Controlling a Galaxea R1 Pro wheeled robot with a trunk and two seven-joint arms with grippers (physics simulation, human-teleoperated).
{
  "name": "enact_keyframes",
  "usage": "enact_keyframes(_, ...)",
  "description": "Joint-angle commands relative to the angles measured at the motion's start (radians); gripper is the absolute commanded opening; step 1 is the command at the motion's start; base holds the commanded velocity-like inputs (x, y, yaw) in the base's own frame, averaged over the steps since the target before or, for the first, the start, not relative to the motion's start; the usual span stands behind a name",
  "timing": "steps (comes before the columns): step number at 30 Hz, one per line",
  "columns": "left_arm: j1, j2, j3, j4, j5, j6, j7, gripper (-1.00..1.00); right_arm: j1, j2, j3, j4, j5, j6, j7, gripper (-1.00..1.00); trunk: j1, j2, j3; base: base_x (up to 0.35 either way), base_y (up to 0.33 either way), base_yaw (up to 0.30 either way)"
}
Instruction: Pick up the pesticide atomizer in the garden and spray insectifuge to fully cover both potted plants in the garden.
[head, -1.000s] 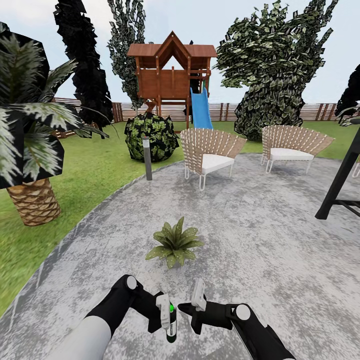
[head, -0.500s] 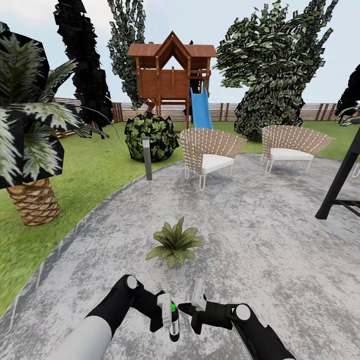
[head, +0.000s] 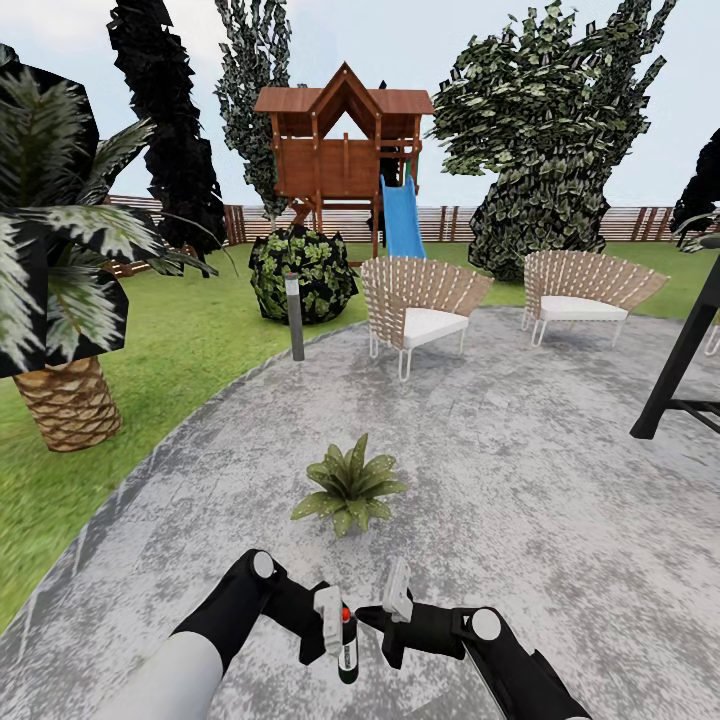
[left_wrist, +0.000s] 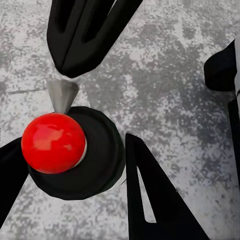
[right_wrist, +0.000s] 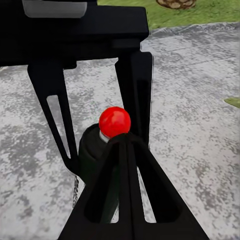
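One potted plant (head: 349, 487) and two wicker chairs (head: 420, 305) stand ahead of the grippers on the stone patio (head: 560, 520). Both arms reach forward, low and close together. The left gripper (head: 338, 628) is clamped on the single pesticide atomizer (head: 347, 645), held upright with its red cap (left_wrist: 53, 142) showing. The right gripper (head: 385, 606) sits just beside it; its opening cannot be judged.

No legible text, label, brand, number or sign found. The pesticide atomizer (head: 347, 650) carries a pale band, too small and blurred to show any lettering.
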Motion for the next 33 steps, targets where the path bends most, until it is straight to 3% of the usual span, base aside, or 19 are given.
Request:
enact_keyframes(1, 0.000, 0.003, 0.000, -0.001, -0.008, -0.011, -0.001, -1.00, 0.000, 0.000, -0.001, -0.001, 0.009, -0.005, 0.001, -1.00, 0.000, 0.000, -0.001, 0.000, 0.000, 0.000)
enact_keyframes(4, 0.000, 0.020, 0.000, -0.001, -0.018, -0.012, -0.001, -1.00, 0.000, 0.001, 0.000, 0.000, 0.009, -0.005, 0.000, -1.00, 0.000, 0.000, -0.001, 0.000, 0.000, 0.000)
enact_keyframes(14, 0.006, 0.211, -0.001, 0.000, -0.019, -0.014, -0.002, -1.00, 0.000, 0.001, 0.000, -0.001, 0.009, -0.005, -0.001, -1.00, 0.000, 0.000, -0.001, 0.000, 0.000, 0.000)
enact_keyframes(15, 0.012, 0.224, -0.001, 0.000, -0.020, -0.014, -0.002, -1.00, 0.000, 0.001, 0.000, -0.001, 0.009, -0.005, -0.001, 1.00, 0.000, 0.000, -0.001, 0.000, 0.000, 0.000)
enact_keyframes(16, 0.024, 0.242, -0.001, 0.000, -0.022, -0.015, -0.002, -1.00, 0.000, 0.001, 0.000, -0.001, 0.009, -0.005, -0.001, 1.00, 0.000, 0.000, -0.001, 0.000, 0.000, 0.000)
enact_keyframes(17, 0.080, 0.301, -0.001, -0.002, -0.025, -0.016, -0.001, -1.00, 0.000, -0.001, 0.001, 0.000, 0.010, -0.005, -0.002, 1.00, 0.000, 0.000, -0.001, 0.000, 0.000, 0.000)
enact_keyframes(18, 0.085, 0.315, -0.001, -0.002, -0.025, -0.016, -0.001, -1.00, 0.000, -0.002, 0.000, 0.001, 0.010, -0.005, -0.002, 1.00, 0.000, 0.000, -0.001, 0.000, 0.000, 0.000)
enact_keyframes(19, 0.097, 0.353, 0.003, -0.001, -0.024, -0.015, 0.014, -1.00, 0.000, -0.012, -0.004, 0.002, 0.010, -0.005, -0.009, 1.00, 0.000, 0.000, -0.001, 0.000, 0.000, 0.000)
enact_keyframes(21, 0.113, 0.361, 0.006, -0.001, -0.022, -0.014, 0.068, -1.00, 0.000, -0.034, -0.004, 0.004, 0.010, -0.006, -0.034, 1.00, 0.000, 0.000, -0.001, 0.000, 0.000, 0.000)
enact_keyframes(23, 0.132, 0.363, 0.008, 0.000, -0.013, -0.008, 0.172, -1.00, 0.000, -0.057, -0.003, 0.025, 0.009, -0.008, -0.088, 1.00, 0.000, 0.000, -0.001, 0.000, 0.000, 0.000)
enact_keyframes(25, 0.138, 0.363, 0.012, 0.002, -0.006, -0.005, 0.243, -1.00, 0.000, -0.065, -0.003, 0.057, 0.008, -0.010, -0.137, 1.00, 0.000, 0.000, -0.001, 0.000, 0.000, 0.000)
enact_keyframes(27, 0.154, 0.357, 0.047, 0.042, 0.023, -0.004, 0.348, -1.00, 0.001, -0.070, -0.003, 0.131, 0.006, -0.011, -0.233, 1.00, 0.000, 0.000, -0.001, 0.000, 0.000, 0.000)
enact_keyframes(28, 0.158, 0.354, 0.081, 0.080, 0.054, -0.007, 0.408, -1.00, 0.001, -0.071, -0.004, 0.178, 0.003, -0.012, -0.292, 1.00, 0.000, 0.000, -0.001, 0.000, 0.000, 0.000)
enact_keyframes(29, 0.160, 0.352, 0.126, 0.143, 0.108, -0.012, 0.492, -1.00, 0.001, -0.072, -0.005, 0.244, 0.000, -0.013, -0.379, 1.00, 0.000, 0.000, -0.001, 0.000, 0.000, 0.000)
enact_keyframes(31, 0.162, 0.351, 0.165, 0.207, 0.173, -0.030, 0.573, -1.00, 0.001, -0.072, -0.020, 0.318, -0.006, -0.017, -0.480, 1.00, 0.000, 0.000, -0.001, 0.000, 0.000, 0.000)
enact_keyframes(33, 0.162, 0.349, 0.194, 0.285, 0.282, -0.099, 0.706, -1.00, 0.001, -0.070, -0.068, 0.424, -0.034, -0.051, -0.642, 1.00, 0.000, 0.000, -0.001, 0.000, 0.000, 0.000)
